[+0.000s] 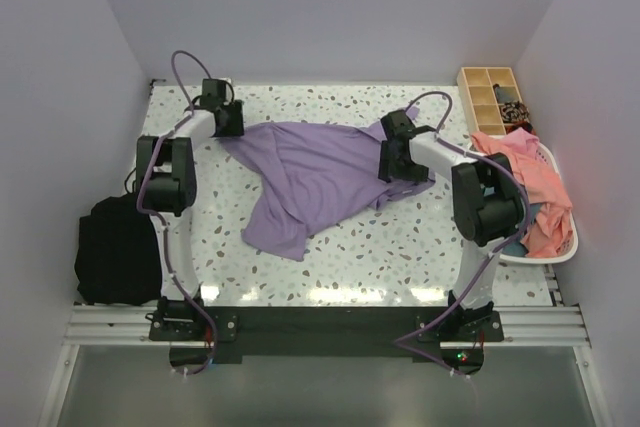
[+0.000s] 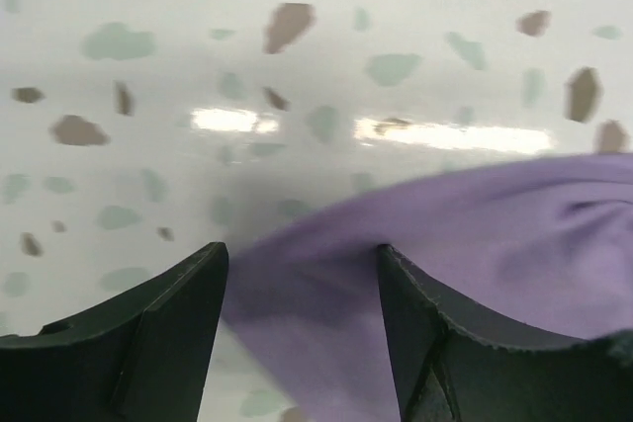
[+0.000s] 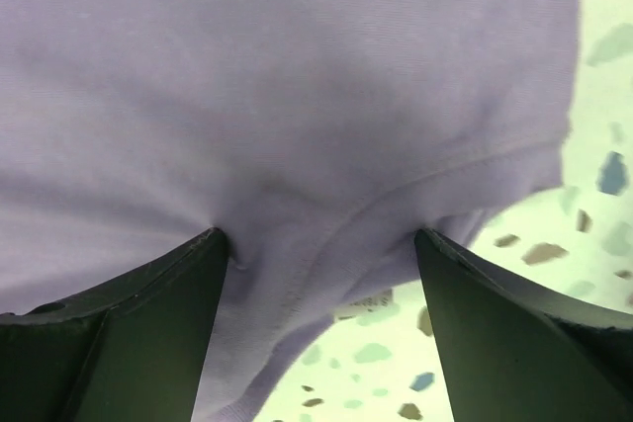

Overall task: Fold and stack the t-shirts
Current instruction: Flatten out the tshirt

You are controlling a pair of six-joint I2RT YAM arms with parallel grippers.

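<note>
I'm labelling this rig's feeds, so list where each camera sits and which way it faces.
Top external: above and behind the robot, looking down on the terrazzo table; left arm and right arm show, over the lavender t-shirt.
Left wrist: on the left arm, facing the table; left pincer fingers straddle the shirt's edge.
Right wrist: on the right arm, close above the shirt; right pincer fingers show.
Shared: all three see the lavender t-shirt.

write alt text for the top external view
A lavender shirt lies spread and rumpled on a speckled table, with the left fingers and right fingers at its left and right ends. A white basket of pink shirts sits at the right edge, a wooden organizer behind it, and a black bundle at the left.
</note>
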